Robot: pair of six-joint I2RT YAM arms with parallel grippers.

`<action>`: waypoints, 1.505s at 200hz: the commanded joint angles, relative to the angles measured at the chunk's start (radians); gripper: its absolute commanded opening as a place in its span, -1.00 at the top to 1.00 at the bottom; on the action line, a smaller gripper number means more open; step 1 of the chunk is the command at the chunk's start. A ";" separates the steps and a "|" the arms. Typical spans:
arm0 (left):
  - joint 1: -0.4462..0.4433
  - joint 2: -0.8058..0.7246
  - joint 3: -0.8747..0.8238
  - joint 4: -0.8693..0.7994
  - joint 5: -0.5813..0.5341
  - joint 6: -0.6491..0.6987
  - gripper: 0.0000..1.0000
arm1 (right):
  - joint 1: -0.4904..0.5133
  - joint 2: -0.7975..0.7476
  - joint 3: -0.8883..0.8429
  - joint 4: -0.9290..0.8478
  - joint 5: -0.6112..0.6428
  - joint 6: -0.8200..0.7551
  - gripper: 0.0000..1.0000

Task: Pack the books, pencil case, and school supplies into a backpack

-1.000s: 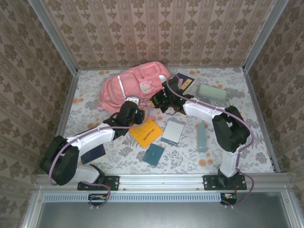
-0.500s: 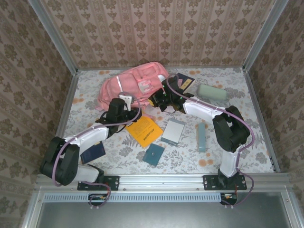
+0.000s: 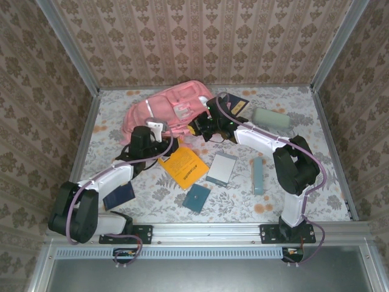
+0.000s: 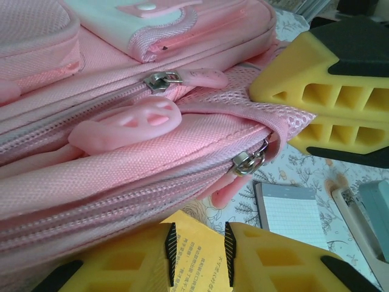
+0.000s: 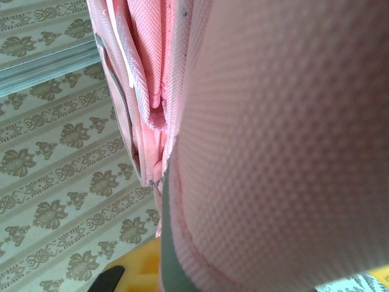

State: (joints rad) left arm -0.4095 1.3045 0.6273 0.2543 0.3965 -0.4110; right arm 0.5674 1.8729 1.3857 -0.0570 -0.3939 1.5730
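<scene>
The pink backpack point(image 3: 163, 113) lies at the back left of the table. My right gripper point(image 3: 204, 126) is shut on its right-hand edge; the left wrist view shows that gripper's yellow fingers point(image 4: 316, 100) clamped on pink mesh point(image 4: 276, 115), and mesh fabric point(image 5: 273, 152) presses against the right wrist camera. My left gripper point(image 3: 153, 130) sits at the backpack's near side with its jaws apart and nothing between them point(image 4: 197, 243), just below a silver zipper pull point(image 4: 248, 162). On the table lie the orange-yellow book point(image 3: 184, 167), grey-white book point(image 3: 222, 168), dark blue book point(image 3: 119, 196), navy book point(image 3: 237, 105), mint pencil case point(image 3: 271, 117), teal bar box point(image 3: 258, 175) and dark-teal pad point(image 3: 197, 198).
Patterned walls with metal corner posts point(image 3: 67, 45) close in the table on three sides. A second zipper pull point(image 4: 161, 81) and a pink rubber tab point(image 4: 124, 125) sit on the backpack's front. The flowered tablecloth point(image 3: 316, 182) is bare at the right.
My left gripper has turned at the backpack's near side and closed a little. The backpack has shifted slightly left, its right edge held by the right gripper.
</scene>
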 commanded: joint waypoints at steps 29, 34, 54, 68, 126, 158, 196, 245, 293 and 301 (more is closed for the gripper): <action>0.047 -0.003 0.021 0.041 0.112 0.008 0.43 | 0.012 -0.043 0.062 0.021 -0.092 0.040 1.00; 0.047 0.000 0.021 0.043 0.118 0.009 0.44 | 0.012 -0.044 0.061 0.022 -0.092 0.041 1.00; 0.050 0.014 0.029 0.048 0.148 0.005 0.43 | 0.012 -0.042 0.059 0.021 -0.092 0.042 1.00; 0.048 0.025 0.038 0.047 0.157 0.004 0.44 | 0.012 -0.042 0.057 0.024 -0.093 0.042 1.00; 0.024 0.050 0.062 0.043 0.145 0.012 0.42 | 0.013 -0.034 0.059 0.030 -0.096 0.044 1.00; 0.017 0.059 0.080 0.018 0.116 0.010 0.26 | 0.012 -0.032 0.057 0.034 -0.099 0.042 1.00; 0.015 0.019 0.104 -0.058 0.042 -0.030 0.08 | 0.008 -0.036 0.052 0.022 -0.089 0.007 1.00; 0.050 -0.058 0.118 -0.273 -0.091 -0.122 -0.32 | 0.003 -0.049 0.032 0.035 -0.083 -0.061 1.00; 0.128 -0.012 0.071 -0.235 -0.064 -0.271 -0.68 | 0.002 -0.035 0.006 0.100 -0.120 -0.092 1.00; 0.130 0.004 0.085 -0.234 -0.059 -0.272 -0.71 | 0.002 -0.034 0.006 0.098 -0.123 -0.103 1.00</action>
State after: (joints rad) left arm -0.3073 1.2686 0.7128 0.0368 0.3698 -0.6033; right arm 0.5674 1.8729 1.3891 -0.0605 -0.4004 1.5127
